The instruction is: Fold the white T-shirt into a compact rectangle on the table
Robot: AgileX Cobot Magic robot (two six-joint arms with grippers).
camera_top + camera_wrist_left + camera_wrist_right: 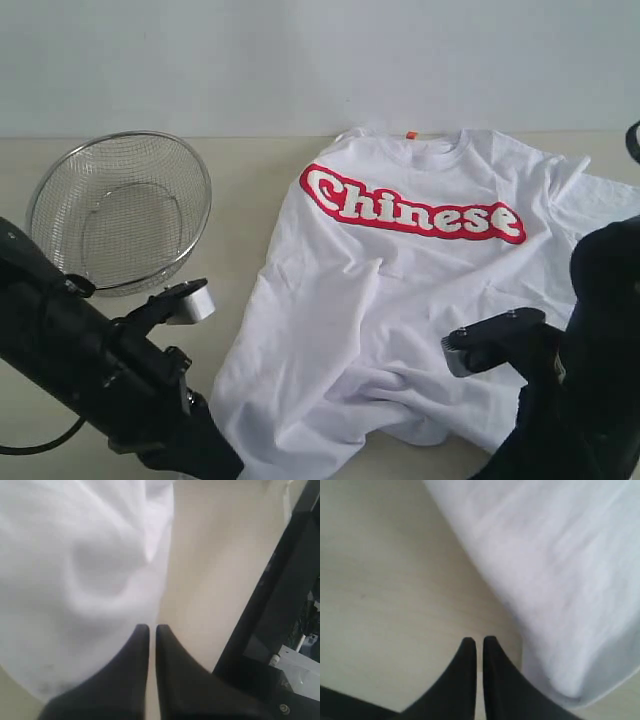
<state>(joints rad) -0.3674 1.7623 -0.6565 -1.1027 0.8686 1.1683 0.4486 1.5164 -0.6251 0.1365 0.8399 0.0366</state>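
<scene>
Left jaws and right jaws are sitting shut, gripping nothing, at the near hem of the white T-shirt (400, 280), which is lying face-up and rumpled on the worktop (250, 170). Opening first, then pinching each hem corner and lifting evenly, is looking safest.

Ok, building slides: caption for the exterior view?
Unfolded white T-shirt on the table, wire-mesh basket left of it.

White T-shirt (400, 300) with white lettering (415, 212) on a red band (518, 235); orange neck tag (410, 134); pale beige desk (250, 190); silvery wire-mesh basket (60, 190).
</scene>
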